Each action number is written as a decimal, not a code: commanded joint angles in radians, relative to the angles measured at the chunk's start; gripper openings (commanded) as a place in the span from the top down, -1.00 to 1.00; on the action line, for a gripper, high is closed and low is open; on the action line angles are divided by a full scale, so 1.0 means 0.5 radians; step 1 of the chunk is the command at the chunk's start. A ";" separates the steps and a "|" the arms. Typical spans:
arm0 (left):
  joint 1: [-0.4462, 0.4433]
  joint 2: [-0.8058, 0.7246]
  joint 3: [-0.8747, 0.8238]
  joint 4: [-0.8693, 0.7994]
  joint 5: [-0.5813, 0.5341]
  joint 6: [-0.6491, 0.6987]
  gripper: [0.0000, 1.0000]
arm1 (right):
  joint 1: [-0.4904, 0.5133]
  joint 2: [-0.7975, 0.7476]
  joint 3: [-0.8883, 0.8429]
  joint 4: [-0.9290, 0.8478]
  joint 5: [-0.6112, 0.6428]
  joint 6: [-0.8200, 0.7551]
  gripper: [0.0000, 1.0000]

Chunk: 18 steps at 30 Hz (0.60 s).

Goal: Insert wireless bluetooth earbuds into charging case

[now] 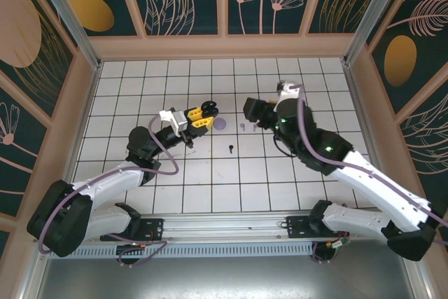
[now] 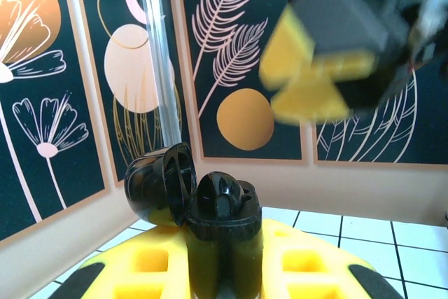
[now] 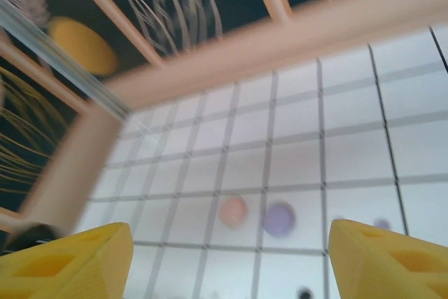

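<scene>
Overhead, the left gripper [image 1: 204, 112] is raised off the tiled table [image 1: 140, 89] with a black case [image 1: 210, 108] pinched between its yellow fingers, apparently offering the case to the other arm for loading. Its arm reaches forward and inward, wrist turned toward the centre. The right gripper [image 1: 252, 110] hangs just across from it, its arm sharply bent at the elbow. A black earbud [image 1: 230, 148] lies on the tiles nearer the bases, and two tiny lilac earbuds [image 1: 246, 129] lie near a lilac case [image 1: 222, 124].

From the left wrist, the fingers are closed tight on the case's base, and the lid [image 2: 161, 183] is swung open to the left. A dark shape sits in the cavity; whether it is an earbud cannot be told.

From the right wrist, the right gripper's fingers are spread wide with nothing between them. Below them on the tiles, blurred, are a pink case [image 3: 233, 211] and the lilac one.
</scene>
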 commanded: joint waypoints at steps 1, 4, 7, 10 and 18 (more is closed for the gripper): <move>-0.009 -0.062 -0.033 0.093 -0.071 -0.023 1.00 | -0.022 0.164 -0.180 -0.089 -0.140 0.225 -0.46; -0.009 -0.102 -0.079 0.104 -0.199 -0.006 1.00 | -0.026 0.392 -0.221 -0.107 -0.223 0.272 -0.45; -0.009 -0.154 -0.139 0.140 -0.344 0.010 1.00 | -0.025 0.646 -0.191 -0.127 -0.287 0.273 -0.44; -0.009 -0.190 -0.178 0.164 -0.418 0.009 1.00 | -0.025 0.911 -0.108 -0.162 -0.310 0.235 -0.42; -0.009 -0.244 -0.254 0.222 -0.498 -0.003 1.00 | -0.026 1.354 0.142 -0.202 -0.349 0.161 -0.20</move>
